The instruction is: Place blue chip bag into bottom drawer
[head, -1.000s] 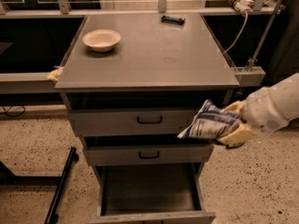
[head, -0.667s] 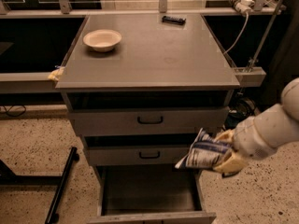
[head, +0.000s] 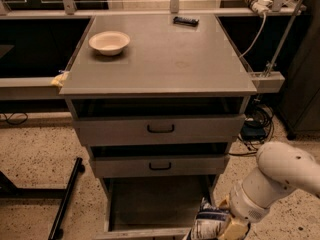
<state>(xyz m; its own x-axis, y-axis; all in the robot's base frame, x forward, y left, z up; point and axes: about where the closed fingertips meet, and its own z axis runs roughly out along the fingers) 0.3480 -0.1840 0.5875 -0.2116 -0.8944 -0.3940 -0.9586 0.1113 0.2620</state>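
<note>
Gripper [head: 223, 219] sits at the front right corner of the bottom drawer [head: 150, 204], fingers clamped on the bag [head: 206, 225]. Drawer is pulled open. Bag is at its front rim.

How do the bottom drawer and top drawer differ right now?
Bottom drawer is pulled far out, floor showing; top drawer is nearly shut. Top drawer shows a black handle; none is visible on the bottom drawer. The gripper holds the bag at the bottom drawer's front right corner, far below the top drawer. Both are grey.
</note>
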